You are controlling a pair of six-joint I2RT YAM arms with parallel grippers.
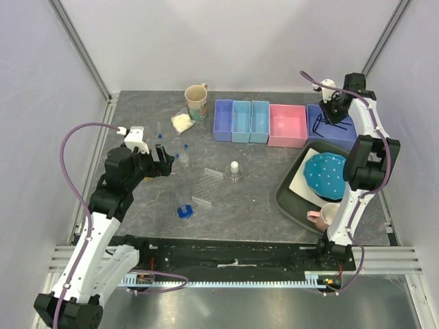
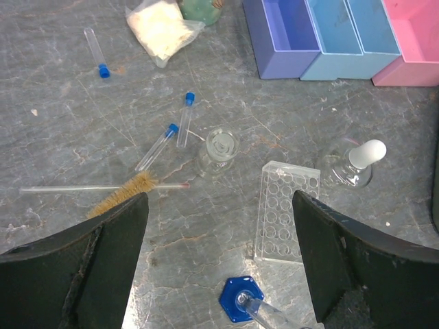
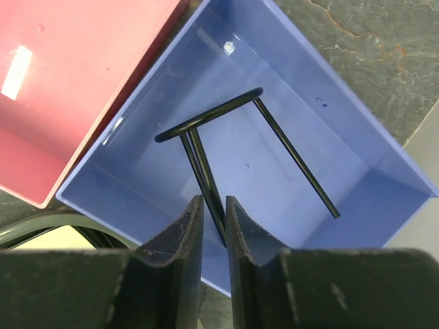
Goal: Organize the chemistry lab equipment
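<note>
Here, your right gripper had its jaws parted only a sliver. One thin leg of the black wire ring tripod ran into that gap, with space on either side, so nothing looked pinched. The tripod lay tipped on its side inside the dark blue bin, its ring against the bin floor and the other legs slanting across it. Just beside that bin sat the pink bin, their walls nearly touching.

Your left gripper was spread wide and held nothing, hanging above the grey table. Right below it, near the right finger, lay the clear plastic tube rack, flat on the table. Just past the rack stood the small white-stoppered clear flask, upright. Toward the left finger lay a bristle brush, and beyond it two blue-capped clear tubes on their sides, close together. A third tube lay well apart, near the bag of pale powder at the far side.
</note>
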